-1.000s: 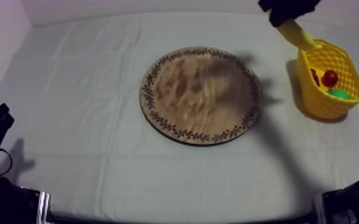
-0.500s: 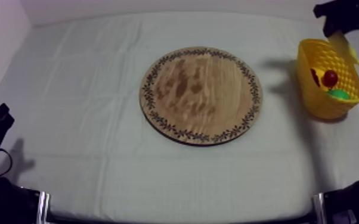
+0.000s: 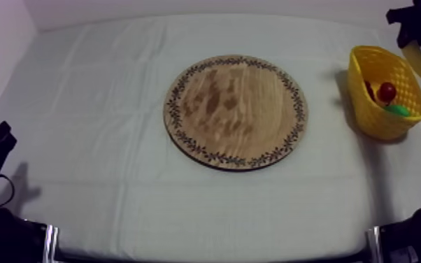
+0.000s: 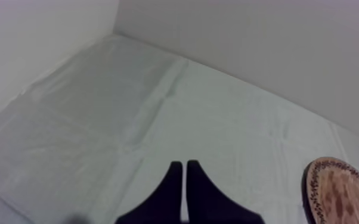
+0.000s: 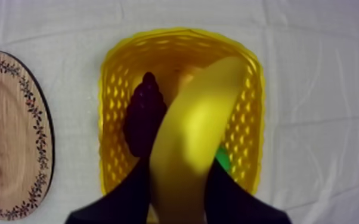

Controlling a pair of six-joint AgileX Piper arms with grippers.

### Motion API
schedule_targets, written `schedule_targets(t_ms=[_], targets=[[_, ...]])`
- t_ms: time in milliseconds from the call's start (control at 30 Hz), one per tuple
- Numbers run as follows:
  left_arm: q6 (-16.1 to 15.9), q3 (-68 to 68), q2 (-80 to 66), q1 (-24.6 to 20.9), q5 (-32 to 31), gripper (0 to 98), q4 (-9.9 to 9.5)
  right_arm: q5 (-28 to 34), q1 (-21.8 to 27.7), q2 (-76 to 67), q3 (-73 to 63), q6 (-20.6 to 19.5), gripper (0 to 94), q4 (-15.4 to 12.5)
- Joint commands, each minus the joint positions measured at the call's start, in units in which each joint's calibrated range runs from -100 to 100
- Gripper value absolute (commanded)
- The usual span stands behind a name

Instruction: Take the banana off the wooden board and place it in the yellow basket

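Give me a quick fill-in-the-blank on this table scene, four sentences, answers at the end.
1. The right pincer is shut on the ____.
2. It holds that fruit over the yellow ____.
3. A small red fruit lies in there, while the round wooden ____ is bare.
4. The left pincer is ____ on nothing.
Missing words: banana; basket; board; shut.
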Motion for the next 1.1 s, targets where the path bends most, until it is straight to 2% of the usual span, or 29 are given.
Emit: schedule_targets(t_ms=[0,467,600,733,1067], targets=[[0.0,0.0,0.0,0.0,0.0,0.1,0.03,-0.3,-0.1,0.8,-0.1,-0.2,23.7,0.0],[0.0,0.0,0.0,0.0,0.0,0.1,0.03,-8.4,0.5,11.5,3.3,-1.9,26.3,1.0],[0.0,0.0,0.0,0.0,0.0,0.1,0.03,-11.2,0.9,14.3,5.0,-1.9,30.5,1.1],[0.0,0.0,0.0,0.0,0.0,0.1,0.03,-13.1,0.9,15.7,6.3,-1.5,39.7,1.2],[0.0,0.0,0.0,0.0,0.0,0.1,0.03,-14.5,0.7,16.5,7.6,-0.6,72.4,0.8]])
